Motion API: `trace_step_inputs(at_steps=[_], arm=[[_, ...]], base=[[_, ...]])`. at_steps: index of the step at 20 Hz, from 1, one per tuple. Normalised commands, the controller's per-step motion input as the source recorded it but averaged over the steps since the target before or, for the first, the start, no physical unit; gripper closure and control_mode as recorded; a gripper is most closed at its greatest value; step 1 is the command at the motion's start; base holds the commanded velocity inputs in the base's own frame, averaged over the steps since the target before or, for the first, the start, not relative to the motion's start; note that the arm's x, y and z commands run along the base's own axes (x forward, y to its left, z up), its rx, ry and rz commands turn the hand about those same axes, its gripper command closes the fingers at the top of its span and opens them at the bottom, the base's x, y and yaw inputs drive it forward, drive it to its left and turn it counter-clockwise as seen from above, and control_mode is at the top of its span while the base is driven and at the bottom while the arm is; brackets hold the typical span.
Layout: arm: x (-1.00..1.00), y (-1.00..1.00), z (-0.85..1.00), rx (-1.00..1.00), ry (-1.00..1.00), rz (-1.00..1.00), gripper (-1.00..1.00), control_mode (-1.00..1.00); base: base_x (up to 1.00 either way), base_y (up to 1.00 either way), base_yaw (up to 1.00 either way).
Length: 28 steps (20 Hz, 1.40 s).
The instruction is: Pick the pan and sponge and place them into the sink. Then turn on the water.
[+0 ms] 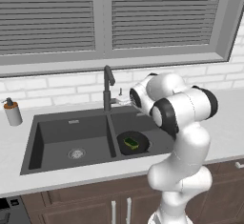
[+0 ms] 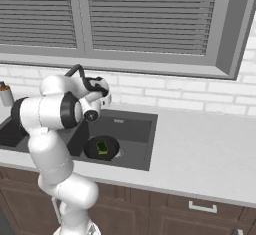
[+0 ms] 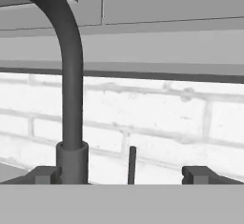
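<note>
White arm bent over sink [image 1: 71, 123] | end effector [image 3: 123, 174] spread at tap [image 3: 70, 89]

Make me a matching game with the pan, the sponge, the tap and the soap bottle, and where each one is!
Things:
1. pan
2. sponge
3. tap
4. soap bottle

Places:
A. lying inside the pan
B. on the counter left of the sink
C. in the sink's right basin
D. standing behind the wall between the two basins

Pairs: 1-C, 2-A, 3-D, 4-B
</note>
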Motion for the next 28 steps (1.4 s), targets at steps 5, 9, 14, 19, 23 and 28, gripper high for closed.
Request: trace_step_inputs(at_steps=[5, 9, 14, 19, 23, 28], arm=[[0.37, 0.00, -0.21, 0.00, 0.00, 0.00, -1.00, -1.00], [0.36, 0.00, -0.31, 0.00, 0.00, 0.00, -1.00, -1.00], [0.41, 0.00, -0.28, 0.00, 0.00, 0.00, -1.00, -1.00], [0.50, 0.00, -0.16, 0.00, -0.02, 0.00, -1.00, -1.00], [0.55, 0.01, -0.12, 0.00, -0.01, 0.00, -1.00, -1.00], [0.50, 0.02, -0.11, 0.00, 0.00, 0.00, -1.00, -1.00]], base=[[0.00, 0.00, 0.00], [0.00, 0.00, 0.00], [0.00, 0.00, 0.00], [0.00, 0.00, 0.00], [0.00, 0.00, 0.00], [0.00, 0.00, 0.00]])
